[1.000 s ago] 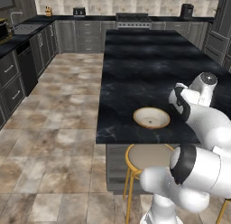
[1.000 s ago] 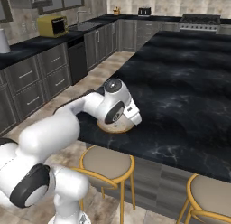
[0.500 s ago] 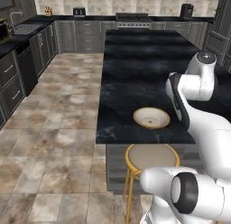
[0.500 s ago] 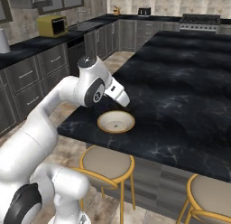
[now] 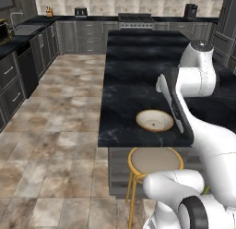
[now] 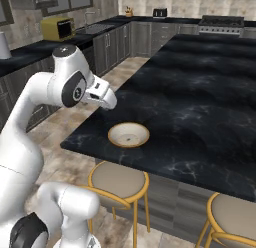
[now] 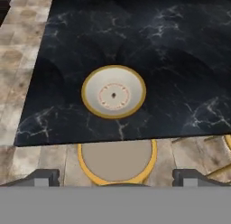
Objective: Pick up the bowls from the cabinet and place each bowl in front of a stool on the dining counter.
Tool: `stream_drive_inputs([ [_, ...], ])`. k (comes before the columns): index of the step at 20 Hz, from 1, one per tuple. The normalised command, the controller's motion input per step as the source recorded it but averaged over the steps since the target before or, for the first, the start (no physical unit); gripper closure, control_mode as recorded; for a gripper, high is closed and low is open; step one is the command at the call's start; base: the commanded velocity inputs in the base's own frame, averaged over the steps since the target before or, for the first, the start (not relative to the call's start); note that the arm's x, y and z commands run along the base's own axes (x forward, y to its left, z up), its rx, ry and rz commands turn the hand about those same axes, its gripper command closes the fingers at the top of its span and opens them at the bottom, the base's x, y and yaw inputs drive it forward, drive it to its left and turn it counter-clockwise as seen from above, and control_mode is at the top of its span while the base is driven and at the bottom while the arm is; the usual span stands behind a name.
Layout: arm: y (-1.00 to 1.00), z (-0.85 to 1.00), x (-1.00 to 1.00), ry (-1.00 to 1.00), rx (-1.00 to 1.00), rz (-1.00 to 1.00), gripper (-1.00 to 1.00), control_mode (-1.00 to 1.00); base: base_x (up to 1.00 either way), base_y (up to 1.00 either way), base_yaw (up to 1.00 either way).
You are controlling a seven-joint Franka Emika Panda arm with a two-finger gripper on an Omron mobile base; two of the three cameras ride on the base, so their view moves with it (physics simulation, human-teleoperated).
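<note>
The shallow cream bowl (image 5: 155, 120) (image 6: 129, 134) (image 7: 113, 93), with a gold-orange rim and a brownish centre ring, rests upright near the front edge of the black marble dining counter (image 5: 133, 62) (image 6: 210, 92) (image 7: 171, 47). Just before that edge stands a tan-seated stool (image 5: 155, 159) (image 6: 119, 180) (image 7: 117, 160), directly in line with the bowl. My gripper (image 6: 108, 100) (image 7: 116, 178) hangs open and empty above the counter edge, well clear of the bowl. In the hand view its fingertips (image 7: 43, 177) stand wide apart. The cabinet is out of view.
A second stool (image 6: 234, 218) stands further right along the counter. Grey drawer units with black worktops line the left and far walls, carrying a yellow microwave (image 6: 57, 27), a toaster (image 5: 81, 12) and a stove (image 5: 134, 19). Tiled floor (image 5: 60, 108) lies open on the left.
The gripper has risen and drawn back from right over the bowl to well above it. The bowl stays where it was on the counter.
</note>
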Motion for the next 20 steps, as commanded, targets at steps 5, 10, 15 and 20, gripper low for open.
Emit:
stream_drive_inputs([
  [5, 0.38, -0.48, -0.92, -0.36, 0.01, 0.15, -1.0, -1.0, 0.0, 0.0, 0.0],
  [10, 0.15, 0.1, -0.81, -0.22, 0.0, 0.09, -1.0, -1.0, 0.0, 0.0, 0.0],
  [15, -0.07, 0.72, -0.63, -0.1, -0.03, 0.04, -1.0, -1.0, 0.0, 0.0, 0.0],
  [20, -0.02, 0.02, -0.11, 0.0, -0.01, 0.0, -1.0, -1.0, 0.0, 0.0, 0.0],
])
